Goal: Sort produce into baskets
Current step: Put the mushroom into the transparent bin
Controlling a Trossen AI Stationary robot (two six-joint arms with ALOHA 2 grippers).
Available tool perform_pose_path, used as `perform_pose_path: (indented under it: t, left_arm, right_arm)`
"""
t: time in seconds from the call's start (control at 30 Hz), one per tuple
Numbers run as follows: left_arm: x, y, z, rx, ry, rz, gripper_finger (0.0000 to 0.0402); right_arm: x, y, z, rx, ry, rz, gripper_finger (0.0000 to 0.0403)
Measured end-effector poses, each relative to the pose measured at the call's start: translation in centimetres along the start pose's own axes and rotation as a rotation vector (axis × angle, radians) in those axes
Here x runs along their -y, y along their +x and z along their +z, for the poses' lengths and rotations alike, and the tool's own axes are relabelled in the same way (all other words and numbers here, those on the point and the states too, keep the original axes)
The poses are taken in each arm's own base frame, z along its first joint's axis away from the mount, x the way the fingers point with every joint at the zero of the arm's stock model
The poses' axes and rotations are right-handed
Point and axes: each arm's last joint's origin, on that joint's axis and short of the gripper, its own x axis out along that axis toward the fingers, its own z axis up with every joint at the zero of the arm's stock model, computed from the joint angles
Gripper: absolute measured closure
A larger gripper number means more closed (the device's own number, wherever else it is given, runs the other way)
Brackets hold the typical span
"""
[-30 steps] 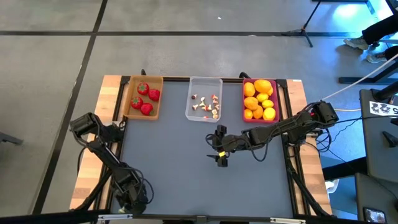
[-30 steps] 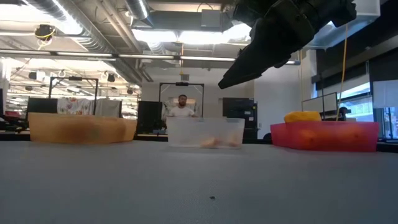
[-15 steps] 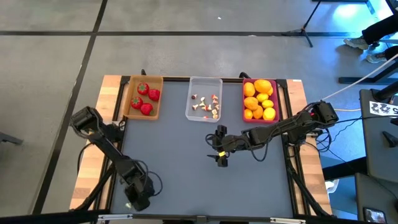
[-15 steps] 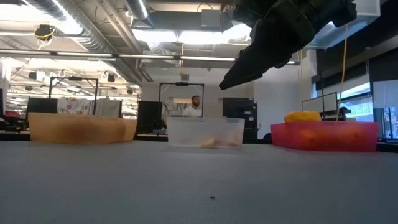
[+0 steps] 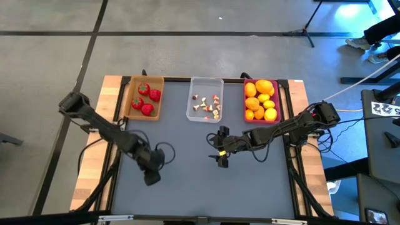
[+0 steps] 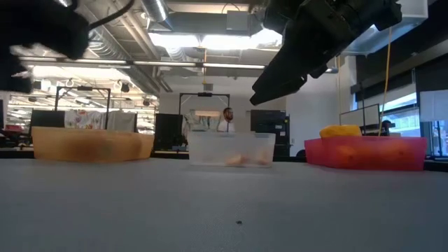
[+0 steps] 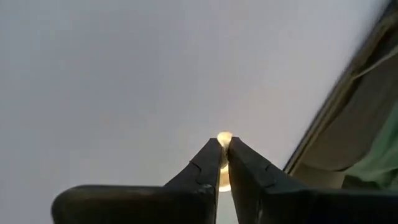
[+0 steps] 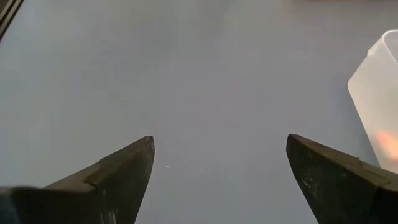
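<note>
My left gripper hangs over the table's near left part, shut on a tiny pale yellowish piece of produce. My right gripper stands open above the table's middle, with nothing between its fingers. Along the far edge stand three baskets. The tan basket holds red strawberries. In the clear basket lie small white-and-red bits, and the pink basket holds yellow and orange fruits. My left gripper pinches the tiny pale piece between its two fingers; it peeks out at their tips. The fingers come from above, slanting down. The piece is lifted clear of the grey table top.
The grey table top lies bare between the two arms and the baskets. Wooden side rails run along the left and right edges. In the low view a person stands far behind the clear basket.
My left gripper has risen from the table's near left corner and swung toward the far edge and a little to the right, rolling as it went. It now shows blurred at the low view's top left. The person in the room behind has walked to the right.
</note>
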Motion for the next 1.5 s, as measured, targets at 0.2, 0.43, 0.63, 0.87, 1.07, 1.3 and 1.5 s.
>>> perform_pose_path:
  t: [0.2,0.43,0.63,0.87,1.07,1.3,1.5]
  left_arm:
    - [-1.2,-3.6,2.0,0.172,0.103,-0.054,0.0375]
    - [-3.4,-7.0,4.7,0.489,0.146,0.04,0.0378]
    - [-5.0,-8.9,7.5,0.702,0.18,0.124,0.0369]
    - [-6.7,-10.8,10.6,0.897,0.235,0.184,0.0361]
    - [-7.8,-12.2,12.8,1.042,0.281,0.235,0.0365]
    - [-9.5,-11.9,16.2,1.148,0.322,0.319,0.0361]
    - [-11.1,-10.5,18.6,1.176,0.265,0.336,0.0353]
  right_arm:
    - [0.0,0.0,0.0,-0.004,0.021,-0.003,0.0043]
    - [0.0,0.0,0.0,0.003,0.05,-0.01,0.0043]
    - [0.1,0.0,0.1,0.012,0.053,-0.031,0.0043]
    - [0.1,0.0,0.0,0.009,0.068,-0.047,0.0043]
    - [0.2,0.0,-0.1,0.0,0.073,-0.05,0.0043]
    - [0.2,0.0,-0.2,-0.014,0.087,-0.053,0.0043]
    - [0.2,0.0,-0.5,-0.042,0.082,-0.058,0.0043]
